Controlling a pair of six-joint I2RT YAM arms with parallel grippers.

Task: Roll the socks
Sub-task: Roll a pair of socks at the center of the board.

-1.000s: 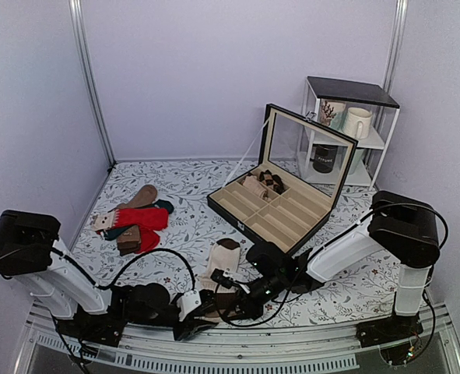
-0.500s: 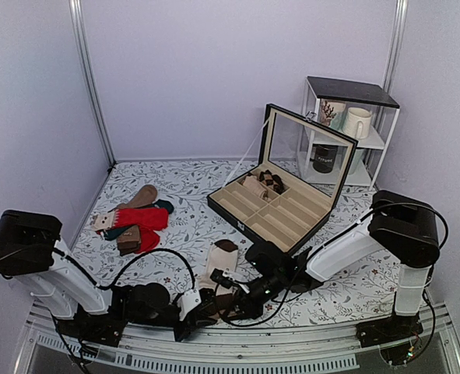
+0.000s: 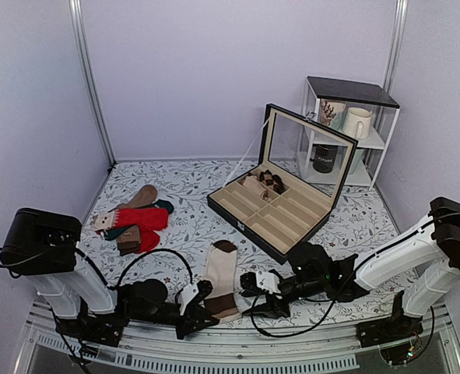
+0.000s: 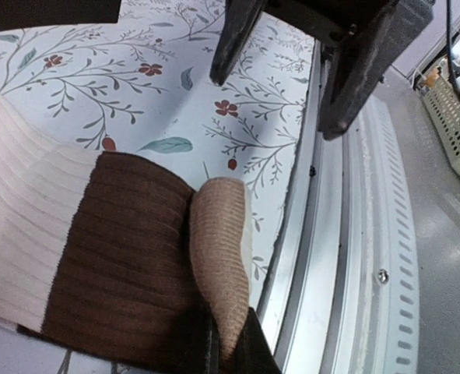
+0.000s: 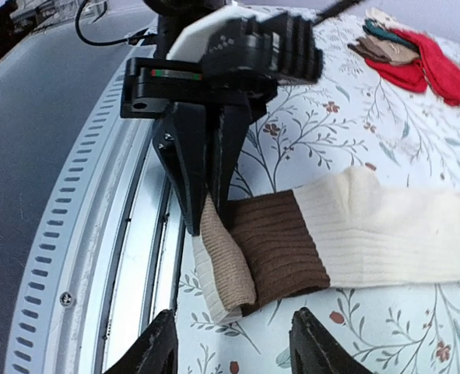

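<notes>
Right arm (image 3: 393, 253) has lifted a little over the desk (image 3: 175, 187). The right pincer (image 5: 231, 347) is released and empty, just beside the socks (image 3: 220, 273). They lie at the near edge, long axis 6 to 12, dark toe pointing 12. The left pincer (image 4: 228, 354), the nearer one, is clenched on the tan cuff (image 4: 218, 257) at 6.

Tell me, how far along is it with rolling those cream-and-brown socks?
Barely begun. Done: the socks lie flat by the front edge. In hand: the left gripper pinches their tan end, curled slightly up; the right gripper hangs open nearby. Left: practically the whole roll.
</notes>
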